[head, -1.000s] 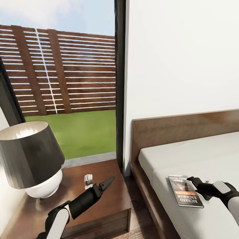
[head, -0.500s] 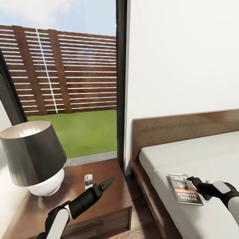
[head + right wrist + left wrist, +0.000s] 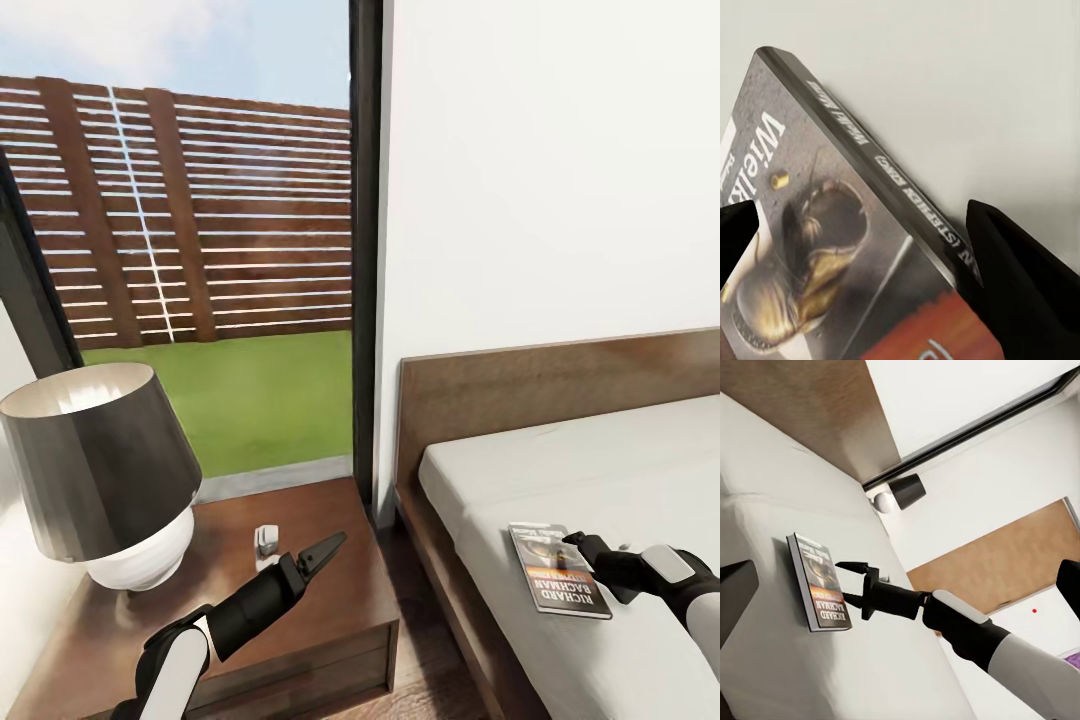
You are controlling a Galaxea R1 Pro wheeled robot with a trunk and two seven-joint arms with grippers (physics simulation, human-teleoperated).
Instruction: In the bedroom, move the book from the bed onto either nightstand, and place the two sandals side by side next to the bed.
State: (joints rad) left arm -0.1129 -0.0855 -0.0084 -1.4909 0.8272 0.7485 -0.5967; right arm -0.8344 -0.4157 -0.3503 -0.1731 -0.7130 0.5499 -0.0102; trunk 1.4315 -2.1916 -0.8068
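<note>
The bedroom has a plain white wall [image 3: 550,170] beside a tall black-framed window [image 3: 362,250], through which a slatted wooden fence [image 3: 190,210] and green lawn [image 3: 250,400] show. The bed [image 3: 600,470] fills the right of the head view, its dark wood headboard against the wall and its pale mattress bare apart from the book. To its left, just beside the frame, stands the dark brown nightstand [image 3: 330,600], carrying a lamp [image 3: 100,470] with a dark shade on a white base and a small white object [image 3: 266,539] near the middle of the top. The book [image 3: 558,572] lies flat on the mattress near the bed's left edge, cover up, with the orange band and white lettering toward the robot. The right gripper [image 3: 577,547] sits at the book's right-hand edge; in the left wrist view its 2 fingers [image 3: 849,565] are spread apart, 1 over the cover and 1 at the edge, and the right wrist view shows the book's spine lying between the 2 dark fingertips, so the pincer is released and straddles the edge without clamping it. The left gripper [image 3: 322,552] hovers above the nightstand top, its fingers spread wide apart, holding nothing.
</note>
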